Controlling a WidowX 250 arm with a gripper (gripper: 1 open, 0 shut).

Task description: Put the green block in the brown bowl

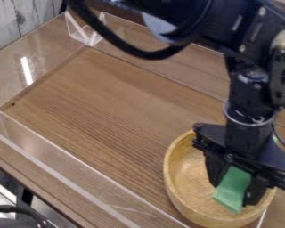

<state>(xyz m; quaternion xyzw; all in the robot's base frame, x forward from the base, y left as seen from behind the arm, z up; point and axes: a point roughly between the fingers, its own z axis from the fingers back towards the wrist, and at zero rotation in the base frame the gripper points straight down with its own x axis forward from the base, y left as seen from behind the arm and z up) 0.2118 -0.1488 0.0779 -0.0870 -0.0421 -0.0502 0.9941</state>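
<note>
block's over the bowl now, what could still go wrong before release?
1. The gripper is shut on the green block, which hangs tilted toward the near-right wall of the brown bowl, not its middle. Released there, it might bounce or lean on the rim.
2. The fingers sit close to that rim; lowering further could nudge the bowl.
3. Whether the block touches the bowl floor cannot be told.

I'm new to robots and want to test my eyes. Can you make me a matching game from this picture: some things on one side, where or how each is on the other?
Things:
1. green block
2. brown bowl
3. gripper
4. clear stand

States:
A. far corner of the table
B. shut on the block
C. held over the bowl's inside
D. near right, on the wooden table

Pairs: 1-C, 2-D, 3-B, 4-A
</note>
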